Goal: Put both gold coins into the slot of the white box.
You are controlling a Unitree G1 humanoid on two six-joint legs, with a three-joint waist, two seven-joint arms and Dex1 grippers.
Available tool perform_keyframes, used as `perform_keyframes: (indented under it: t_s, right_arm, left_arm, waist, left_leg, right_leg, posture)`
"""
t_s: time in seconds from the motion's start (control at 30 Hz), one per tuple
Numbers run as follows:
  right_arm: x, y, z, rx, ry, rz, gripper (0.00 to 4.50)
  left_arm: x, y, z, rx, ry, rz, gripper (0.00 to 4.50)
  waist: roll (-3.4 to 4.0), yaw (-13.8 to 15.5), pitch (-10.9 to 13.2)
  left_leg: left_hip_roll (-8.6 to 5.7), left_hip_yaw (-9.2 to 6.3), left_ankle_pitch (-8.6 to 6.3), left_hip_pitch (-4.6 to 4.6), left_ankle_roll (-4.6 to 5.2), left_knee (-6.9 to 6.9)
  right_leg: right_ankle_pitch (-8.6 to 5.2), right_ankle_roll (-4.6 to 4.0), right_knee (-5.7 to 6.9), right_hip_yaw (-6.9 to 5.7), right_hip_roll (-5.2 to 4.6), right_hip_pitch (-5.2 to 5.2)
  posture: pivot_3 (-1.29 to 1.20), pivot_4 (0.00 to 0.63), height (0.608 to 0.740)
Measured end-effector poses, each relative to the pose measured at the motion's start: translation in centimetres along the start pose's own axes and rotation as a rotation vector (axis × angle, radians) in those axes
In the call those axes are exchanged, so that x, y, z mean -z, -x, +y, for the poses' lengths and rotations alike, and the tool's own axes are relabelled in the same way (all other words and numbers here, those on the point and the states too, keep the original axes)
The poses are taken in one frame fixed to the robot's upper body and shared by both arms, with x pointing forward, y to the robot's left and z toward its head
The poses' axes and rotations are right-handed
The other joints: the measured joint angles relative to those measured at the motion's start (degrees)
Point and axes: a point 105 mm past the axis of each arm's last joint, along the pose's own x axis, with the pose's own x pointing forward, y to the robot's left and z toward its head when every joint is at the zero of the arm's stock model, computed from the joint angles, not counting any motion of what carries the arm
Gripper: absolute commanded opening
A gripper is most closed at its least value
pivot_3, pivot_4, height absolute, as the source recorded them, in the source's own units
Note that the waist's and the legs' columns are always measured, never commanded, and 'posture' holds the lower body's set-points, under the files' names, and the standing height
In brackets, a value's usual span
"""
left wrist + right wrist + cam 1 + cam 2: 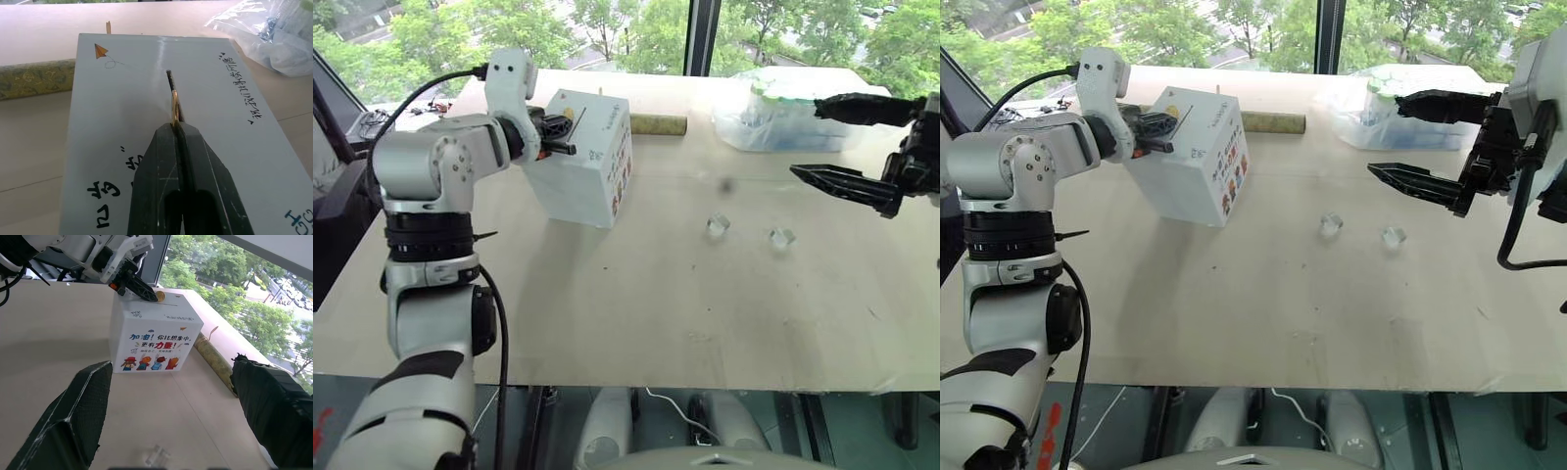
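Now the left end effector [177,128] is pinched tight on one gold coin [174,108], edge-on just above the slot [172,88] in the white box [582,162] on the counter [705,304]. Slightly off line, the coin may catch the slit's edge and skid away. The right end effector [1400,137] hangs wide apart, empty.

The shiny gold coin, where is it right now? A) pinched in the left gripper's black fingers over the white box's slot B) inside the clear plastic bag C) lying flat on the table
A: the left gripper is shut on the round gold coin, edge-on above the dark slot of the white cardboard box.
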Motion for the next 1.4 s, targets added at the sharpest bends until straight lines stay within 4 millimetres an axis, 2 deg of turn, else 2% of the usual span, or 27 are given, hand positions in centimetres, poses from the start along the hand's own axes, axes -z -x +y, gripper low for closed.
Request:
perform_keyframes:
  t_s: [1.03, 1.13, 1.23, 1.4]
  right_arm:
    - [0.9, -0.2, 0.3, 0.022, -0.007, 0.021, 4.18]
    - [1.0, -0.2, 0.3, 0.021, -0.004, 0.022, 4.22]
    - [1.1, -0.2, 0.5, 0.017, -0.008, 0.024, 4.22]
    - [1.5, -0.2, 0.8, 0.017, -0.019, 0.033, 4.22]
  left_arm:
    - [-0.2, 0.3, -0.5, -0.079, -0.052, 0.087, 0.0]
    - [-0.3, 0.2, -0.4, -0.092, -0.078, 0.084, 0.82]
    - [-0.4, 0.2, -0.4, -0.089, -0.076, 0.078, 2.17]
    - [-0.6, 0.5, -0.5, -0.068, -0.037, 0.065, 2.17]
  waist:
    - [0.01, -0.1, 0.0]
    - [0.01, -0.1, 0.0]
    - [0.01, -0.1, 0.0]
    - [0.01, -0.1, 0.0]
  left_leg:
    - [0.0, 0.01, 0.01, 0.03, -0.01, 0.05]
    - [0.0, 0.01, 0.01, 0.04, -0.01, 0.05]
    - [0.01, 0.01, 0.01, 0.03, -0.01, 0.05]
    - [0.01, 0.01, 0.01, 0.0, -0.02, 0.06]
  right_leg:
    - [0.0, 0.0, 0.07, 0.03, 0.01, 0.01]
    - [0.0, 0.0, 0.09, 0.03, 0.02, 0.0]
    - [0.0, 0.0, 0.08, 0.04, 0.02, 0.0]
    - [0.0, 0.0, 0.07, 0.03, 0.01, 0.0]
  posture:
    - [0.0, 0.15, 0.74]
    - [0.0, 0.15, 0.74]
    - [0.0, 0.15, 0.74]
    - [0.0, 0.15, 0.74]
